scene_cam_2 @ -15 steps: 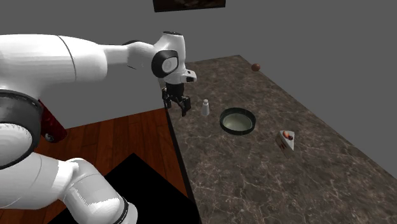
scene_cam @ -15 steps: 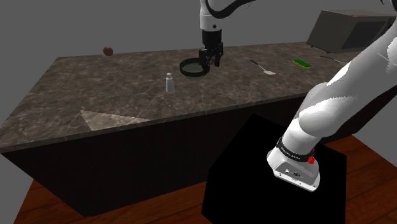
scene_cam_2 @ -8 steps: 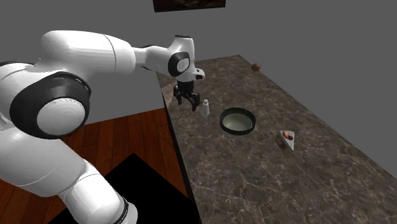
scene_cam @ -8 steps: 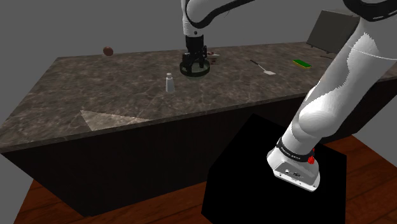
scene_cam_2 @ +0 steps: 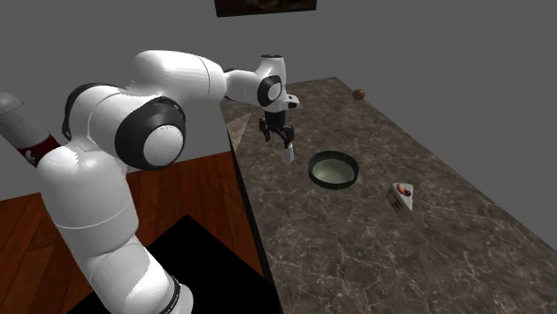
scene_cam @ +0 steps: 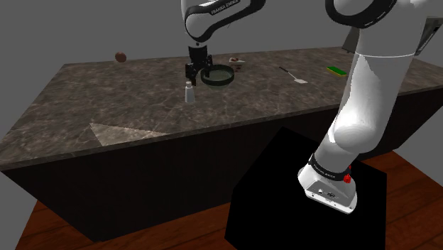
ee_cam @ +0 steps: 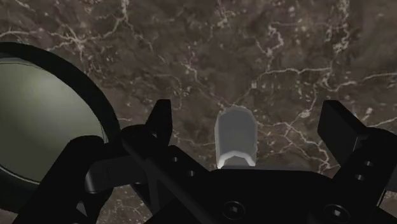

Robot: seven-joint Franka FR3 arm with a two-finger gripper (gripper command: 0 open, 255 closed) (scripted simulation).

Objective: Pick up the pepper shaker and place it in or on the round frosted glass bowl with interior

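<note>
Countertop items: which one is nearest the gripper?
The pepper shaker, the small pale upright bottle: it stands just below the open gripper, untouched. The dark-rimmed bowl sits beside it; the cake wedge lies farther off.

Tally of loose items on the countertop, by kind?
shaker: 1
bowl: 1
spatula: 1
green sponge: 1
cake slice: 1
brown ball: 1
Total: 6

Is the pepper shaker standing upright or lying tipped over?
Upright. The pepper shaker stands on its base on the counter, cap upward, below the open pincer.
</note>
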